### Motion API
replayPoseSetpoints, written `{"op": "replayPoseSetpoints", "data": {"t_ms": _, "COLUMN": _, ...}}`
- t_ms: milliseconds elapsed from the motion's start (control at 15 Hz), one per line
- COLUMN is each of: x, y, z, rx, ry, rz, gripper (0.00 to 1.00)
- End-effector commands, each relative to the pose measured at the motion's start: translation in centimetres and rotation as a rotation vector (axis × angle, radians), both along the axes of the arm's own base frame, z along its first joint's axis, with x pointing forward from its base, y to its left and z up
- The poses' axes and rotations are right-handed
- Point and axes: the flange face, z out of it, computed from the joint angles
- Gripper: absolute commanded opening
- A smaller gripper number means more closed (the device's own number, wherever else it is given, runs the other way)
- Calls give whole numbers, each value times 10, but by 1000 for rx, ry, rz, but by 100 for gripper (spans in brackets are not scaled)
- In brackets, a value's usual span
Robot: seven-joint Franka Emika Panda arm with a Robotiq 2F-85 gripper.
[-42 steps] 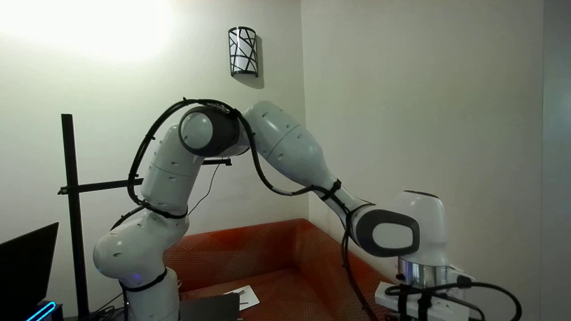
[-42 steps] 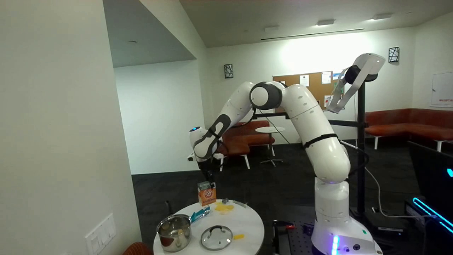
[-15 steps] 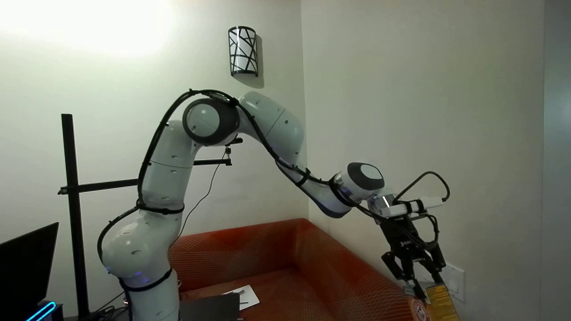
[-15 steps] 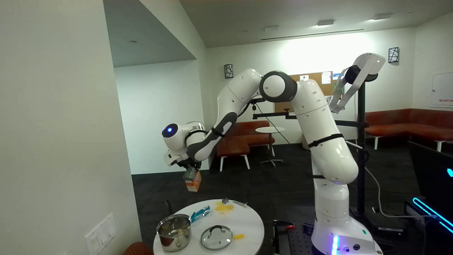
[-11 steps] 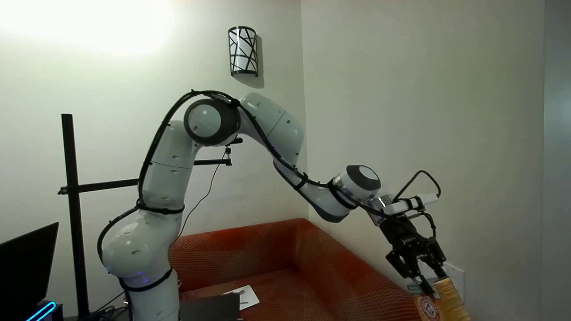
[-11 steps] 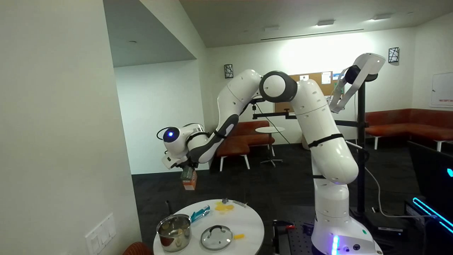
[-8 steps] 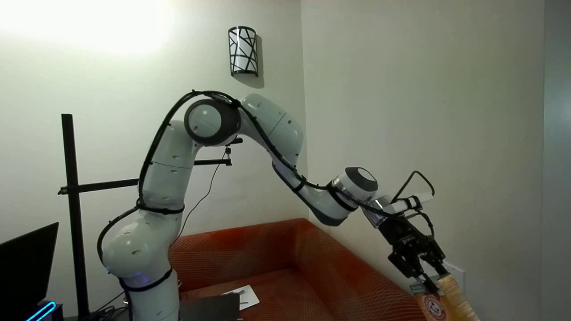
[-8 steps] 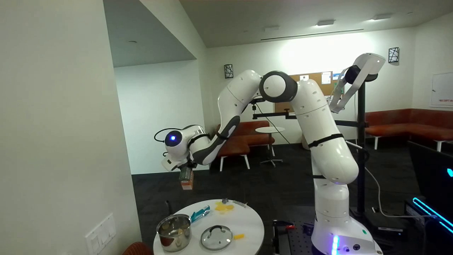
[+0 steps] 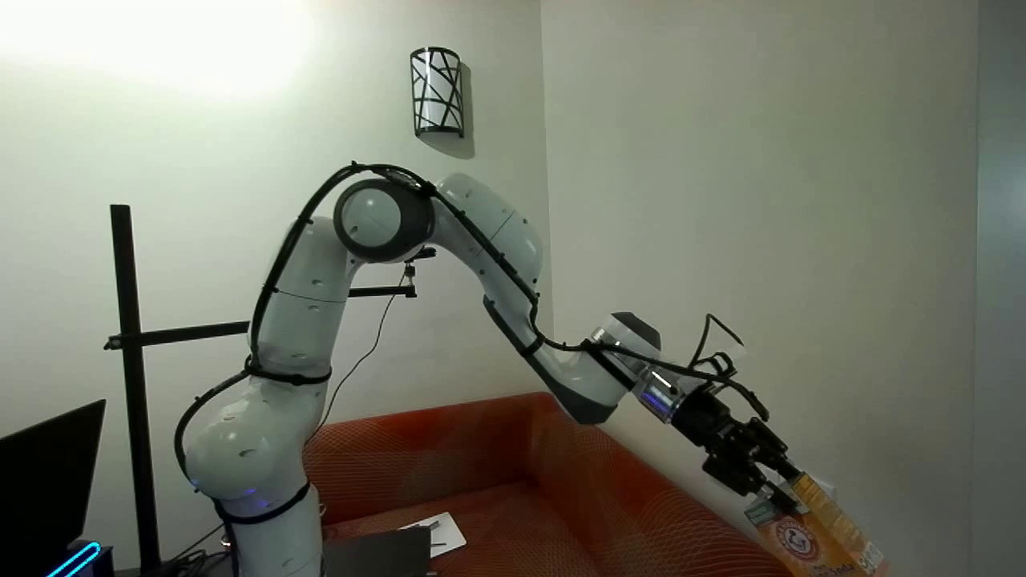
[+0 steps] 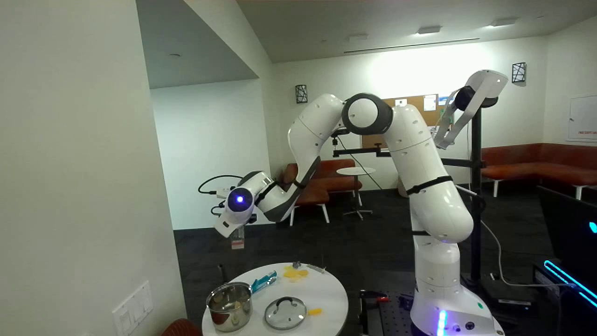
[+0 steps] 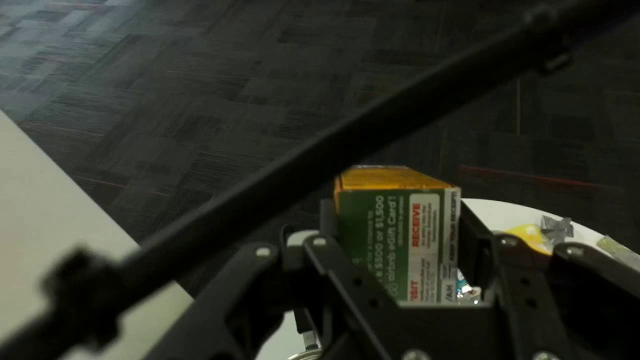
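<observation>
You now have the box (image 9: 826, 538) off the table (image 10: 326, 298) and hanging in the air, so its whole weight seems to rest on your grip. It leans steeply at the lower right of an exterior view, its far end cut by the frame's bottom edge. Your gripper (image 11: 398, 227) has hold of it near the top: in the wrist view the jaws stand partway apart, the box filling the gap, a finger (image 11: 472, 235) along each side and the green end facing you.

Against the earliest frame, where the box stands upright beside the yellow patch (image 10: 294, 273), it is higher and farther left in an exterior view. Over the last second you have tipped it from a slight slant to a steep one, and more of its orange front shows. The wrist (image 10: 239, 200) now hides all but its lower end; that is well above the table. It looks seated in your fingers as before, so probably no slip. The pot (image 10: 233, 319) and lid (image 10: 285, 313) lie unchanged, lower left and bottom centre.
</observation>
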Motion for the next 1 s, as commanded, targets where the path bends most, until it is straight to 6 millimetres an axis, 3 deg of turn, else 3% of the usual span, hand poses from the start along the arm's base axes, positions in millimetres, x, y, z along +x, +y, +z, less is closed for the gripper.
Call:
{"op": "replayPoseSetpoints", "data": {"t_ms": 0, "x": -9, "y": 12, "z": 5, "rx": -50, "ry": -61, "rz": 84, "gripper": 30}}
{"op": "replayPoseSetpoints", "data": {"t_ms": 933, "x": -44, "y": 18, "z": -53, "rx": -140, "ry": -162, "rz": 244, "gripper": 30}}
